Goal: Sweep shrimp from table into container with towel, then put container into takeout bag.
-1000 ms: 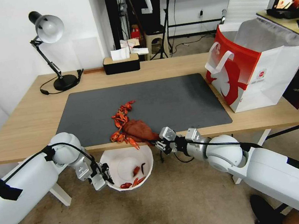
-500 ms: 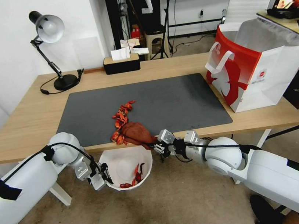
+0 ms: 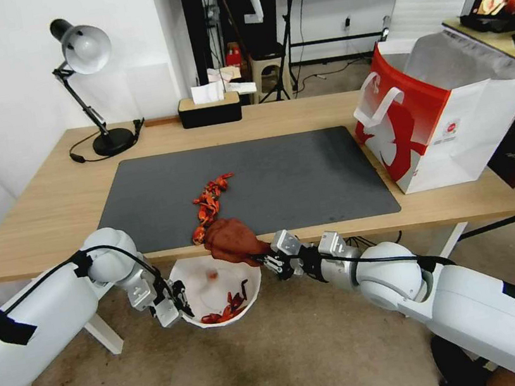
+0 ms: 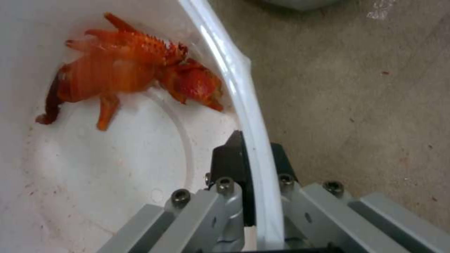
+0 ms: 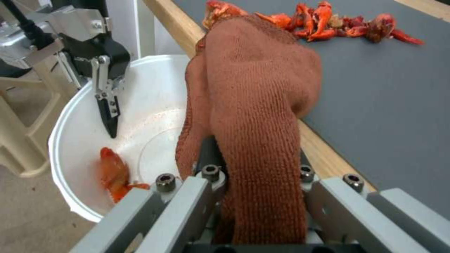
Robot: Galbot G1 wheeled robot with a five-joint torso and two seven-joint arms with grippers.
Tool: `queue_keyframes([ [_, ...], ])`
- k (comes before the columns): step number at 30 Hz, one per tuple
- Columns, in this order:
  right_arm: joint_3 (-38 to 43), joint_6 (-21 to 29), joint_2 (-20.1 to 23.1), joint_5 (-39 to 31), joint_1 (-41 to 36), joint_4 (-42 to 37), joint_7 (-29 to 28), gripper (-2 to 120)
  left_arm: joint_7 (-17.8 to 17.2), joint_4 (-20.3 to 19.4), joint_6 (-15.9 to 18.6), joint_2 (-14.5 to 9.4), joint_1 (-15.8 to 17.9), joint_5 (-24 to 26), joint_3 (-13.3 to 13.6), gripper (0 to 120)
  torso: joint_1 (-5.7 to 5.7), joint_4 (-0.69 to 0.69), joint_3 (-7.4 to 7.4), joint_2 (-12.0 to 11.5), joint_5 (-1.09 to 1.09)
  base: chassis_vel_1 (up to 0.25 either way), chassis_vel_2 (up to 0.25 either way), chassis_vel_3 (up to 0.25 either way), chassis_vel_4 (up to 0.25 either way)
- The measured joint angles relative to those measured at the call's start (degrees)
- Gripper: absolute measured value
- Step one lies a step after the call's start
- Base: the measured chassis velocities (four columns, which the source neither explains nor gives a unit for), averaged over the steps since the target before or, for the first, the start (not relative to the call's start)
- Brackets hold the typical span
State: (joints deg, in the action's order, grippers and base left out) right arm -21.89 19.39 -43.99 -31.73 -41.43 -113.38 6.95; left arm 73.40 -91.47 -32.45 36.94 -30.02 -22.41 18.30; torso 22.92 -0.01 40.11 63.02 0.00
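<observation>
The right gripper (image 3: 265,259) hangs at the table's (image 3: 37,217) near edge, its fingers pinched tight on the towel (image 3: 231,240), a rust-red knitted cloth bunched into a lumpy, ribbed mound that drapes over the wooden lip. Behind it on the dark grey mat (image 3: 306,173), a ragged line of shrimp (image 3: 208,203) runs away from the edge — glossy red-orange curls with thin legs. Below the edge, the left gripper (image 3: 180,300) clamps the rim of the container (image 3: 252,281), one black finger inside the wall and one outside, holding the deep, smooth white bowl under the table lip. Several shrimp lie in the bottom of it (image 4: 126,73), shiny shells against plastic speckled with reddish smears. One small orange piece shows blurred over the bowl's middle. Off at the table's right end stands the takeout bag (image 3: 433,123), boxy red-and-white paper with flat white handles, mouth open.
</observation>
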Motion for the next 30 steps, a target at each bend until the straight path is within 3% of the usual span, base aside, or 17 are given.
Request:
queue_keyframes([
  [30,-0.5,-0.1,0.4,0.3,-4.6,-3.6,0.2,9,0.1,-0.7,0.1,-0.7,0.0,0.0,-0.1,0,0.00,0.01,0.00,0.0,0.00,0.000,0.000,0.000,0.000],
])
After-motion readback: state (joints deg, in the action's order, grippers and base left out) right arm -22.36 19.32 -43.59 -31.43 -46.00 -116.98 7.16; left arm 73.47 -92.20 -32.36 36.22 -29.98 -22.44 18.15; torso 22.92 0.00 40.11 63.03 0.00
